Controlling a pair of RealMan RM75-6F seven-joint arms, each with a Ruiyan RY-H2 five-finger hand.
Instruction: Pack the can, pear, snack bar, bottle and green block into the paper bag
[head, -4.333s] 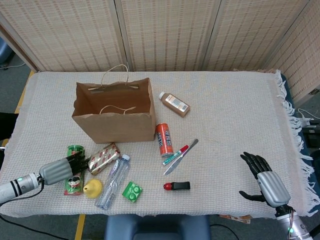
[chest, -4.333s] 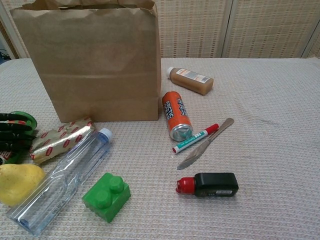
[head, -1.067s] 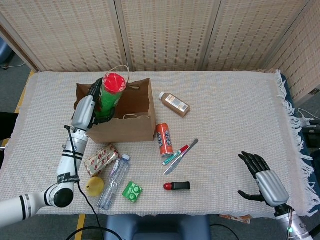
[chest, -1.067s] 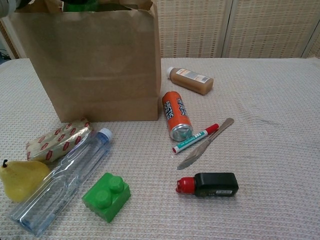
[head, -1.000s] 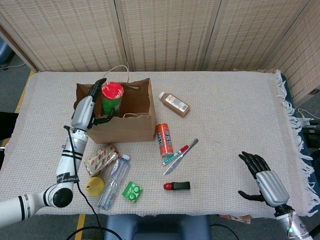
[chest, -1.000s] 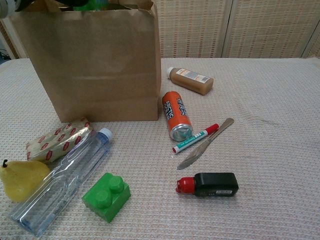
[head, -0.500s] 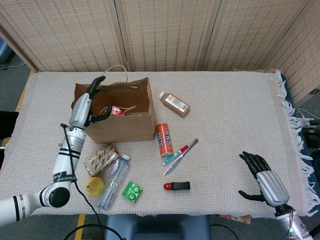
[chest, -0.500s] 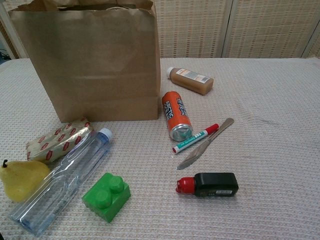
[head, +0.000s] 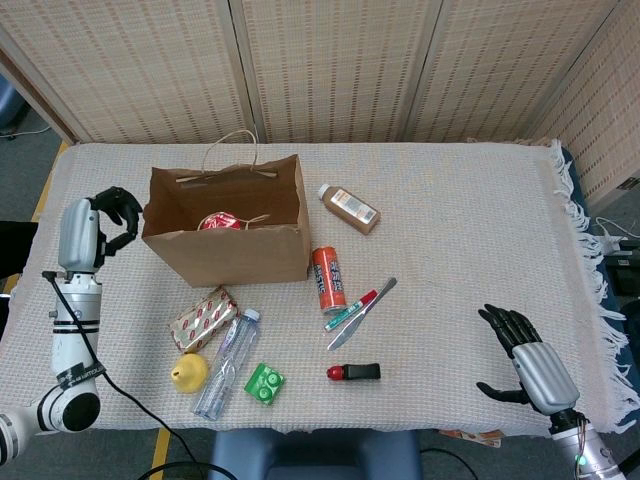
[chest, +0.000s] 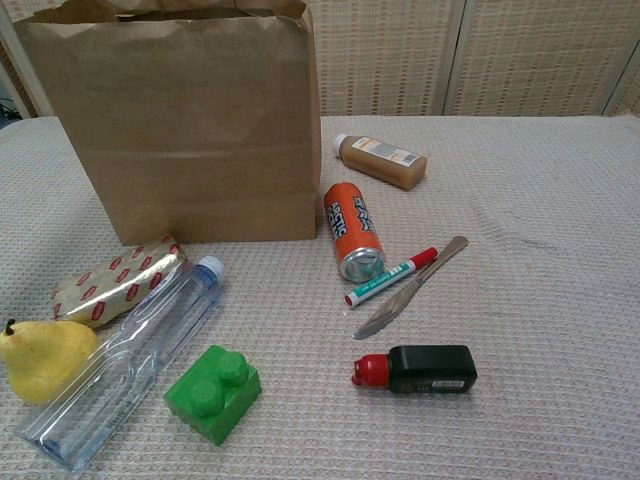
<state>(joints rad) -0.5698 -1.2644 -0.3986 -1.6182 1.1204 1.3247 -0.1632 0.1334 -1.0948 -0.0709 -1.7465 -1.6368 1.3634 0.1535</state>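
The brown paper bag (head: 230, 250) (chest: 190, 130) stands open at the back left. Inside it lies the green can, its red lid (head: 217, 221) showing. My left hand (head: 95, 222) hovers left of the bag, holding nothing, fingers loosely bent. In front of the bag lie the snack bar (head: 204, 318) (chest: 120, 282), the clear bottle (head: 228, 362) (chest: 125, 360), the yellow pear (head: 187, 373) (chest: 40, 358) and the green block (head: 264, 384) (chest: 212, 392). My right hand (head: 525, 355) stays at the near right edge, fingers spread, empty.
Right of the bag lie an orange can (head: 328, 279) (chest: 352, 232), a brown bottle (head: 349, 208) (chest: 380, 160), a marker (head: 350, 311) (chest: 392, 277), a knife (head: 362, 313) (chest: 410, 288) and a black, red-capped item (head: 353, 372) (chest: 420, 368).
The left hand lowered the green can into the bag, let it go, then drew out and away to the left. The right hand has not moved.
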